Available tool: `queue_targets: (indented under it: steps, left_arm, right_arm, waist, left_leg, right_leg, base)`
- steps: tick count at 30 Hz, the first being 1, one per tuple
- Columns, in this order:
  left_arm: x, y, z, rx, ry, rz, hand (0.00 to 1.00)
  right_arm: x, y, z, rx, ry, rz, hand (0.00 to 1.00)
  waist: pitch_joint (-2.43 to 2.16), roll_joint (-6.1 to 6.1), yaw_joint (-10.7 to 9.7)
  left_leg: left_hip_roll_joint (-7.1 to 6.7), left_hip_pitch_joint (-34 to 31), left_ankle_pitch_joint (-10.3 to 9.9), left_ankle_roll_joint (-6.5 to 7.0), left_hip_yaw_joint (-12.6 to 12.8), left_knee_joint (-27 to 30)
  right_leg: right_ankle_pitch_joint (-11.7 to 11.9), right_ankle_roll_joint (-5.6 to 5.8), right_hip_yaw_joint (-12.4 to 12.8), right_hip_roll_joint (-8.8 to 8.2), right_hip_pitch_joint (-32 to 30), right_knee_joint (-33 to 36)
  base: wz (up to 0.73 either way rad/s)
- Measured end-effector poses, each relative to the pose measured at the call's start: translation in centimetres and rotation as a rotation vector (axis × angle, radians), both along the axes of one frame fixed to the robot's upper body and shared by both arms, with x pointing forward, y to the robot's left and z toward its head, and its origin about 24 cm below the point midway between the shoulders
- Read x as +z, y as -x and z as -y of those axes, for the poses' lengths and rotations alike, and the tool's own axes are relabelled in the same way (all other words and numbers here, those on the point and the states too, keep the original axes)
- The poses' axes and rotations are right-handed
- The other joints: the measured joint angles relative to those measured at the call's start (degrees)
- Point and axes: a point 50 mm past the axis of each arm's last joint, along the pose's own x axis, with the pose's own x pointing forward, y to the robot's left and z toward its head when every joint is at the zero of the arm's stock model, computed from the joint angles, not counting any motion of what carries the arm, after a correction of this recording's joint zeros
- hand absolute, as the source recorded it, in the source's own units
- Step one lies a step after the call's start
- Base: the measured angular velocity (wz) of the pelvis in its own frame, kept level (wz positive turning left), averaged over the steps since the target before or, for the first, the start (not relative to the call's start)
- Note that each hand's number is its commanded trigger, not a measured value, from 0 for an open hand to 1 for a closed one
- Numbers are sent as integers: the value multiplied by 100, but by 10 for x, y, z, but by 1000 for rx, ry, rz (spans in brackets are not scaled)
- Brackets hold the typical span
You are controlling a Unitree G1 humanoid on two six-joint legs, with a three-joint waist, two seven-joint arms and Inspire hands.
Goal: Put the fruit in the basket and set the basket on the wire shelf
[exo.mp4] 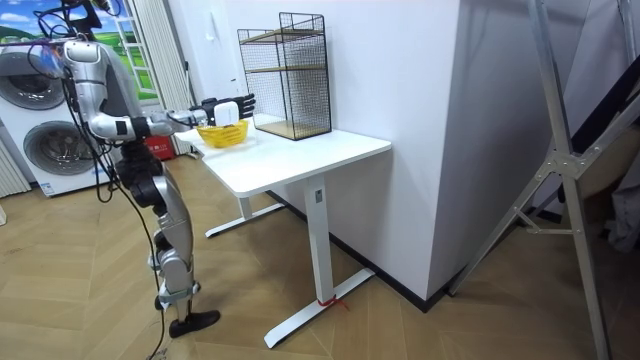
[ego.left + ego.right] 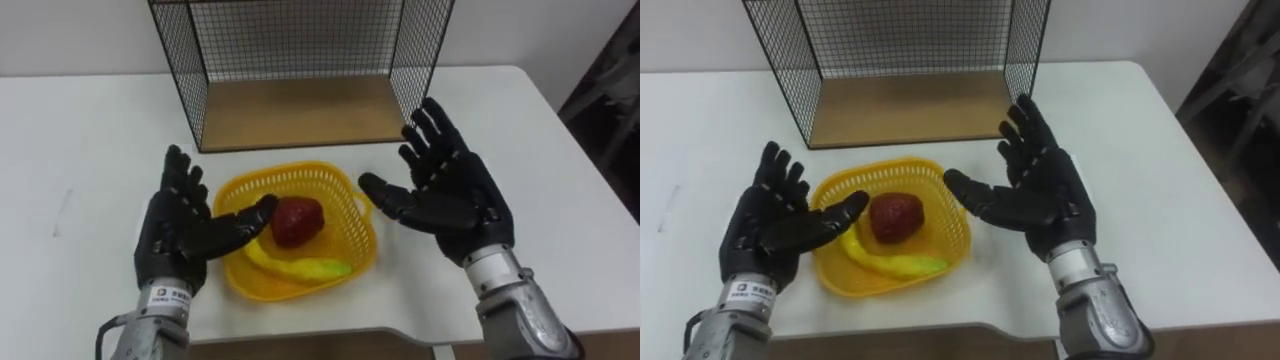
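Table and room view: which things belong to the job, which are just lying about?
Job: yellow basket, red fruit, banana, wire shelf, left hand, right hand.
Lying about: washing machines, metal frame.

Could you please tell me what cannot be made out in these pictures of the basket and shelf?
- Shelf: its top is cut off by the upper edge in both eye views.
- Left hand, right hand: thumbs overlap the basket rim, so contact cannot be told.
- Red fruit: too little detail to name its kind.
- Room view: the fruit is too small and behind the basket wall.
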Motion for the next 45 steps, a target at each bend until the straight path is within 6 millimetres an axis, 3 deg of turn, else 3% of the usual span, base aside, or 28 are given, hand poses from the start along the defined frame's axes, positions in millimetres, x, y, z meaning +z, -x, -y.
queue_targets:
  steps: [5,20,40,45]
  left_arm:
    - [-5,1,4,-77,20,1,0]
    - [-10,3,7,-154,27,5,0]
    - [-2,1,8,-161,-65,50,0]
    - [-1,1,7,-161,-68,56,0]
  right_arm:
    - [-1,2,-9,74,-34,8,0]
    - [-10,3,-8,93,-30,-24,0]
    - [-10,6,-17,191,-24,15,0]
    - [6,5,-18,202,15,88,0]
  waist:
    - [-26,41,2]
    - [-62,89,-11]
    - [-6,30,93]
    - [-9,23,82]
  left_leg:
    - [1,-4,0,0,5,11]
    - [6,20,0,0,102,39]
    - [32,-81,2,-11,139,36]
    - [32,-124,1,-12,140,11]
  right_leg:
    - [7,-12,52,4,-45,85]
    - [9,-14,120,14,-55,99]
    - [22,-35,146,44,-163,77]
    - [23,-36,149,51,-222,80]
  base:
    - [-3]
    - [-1]
    - [-1]
    - [0]
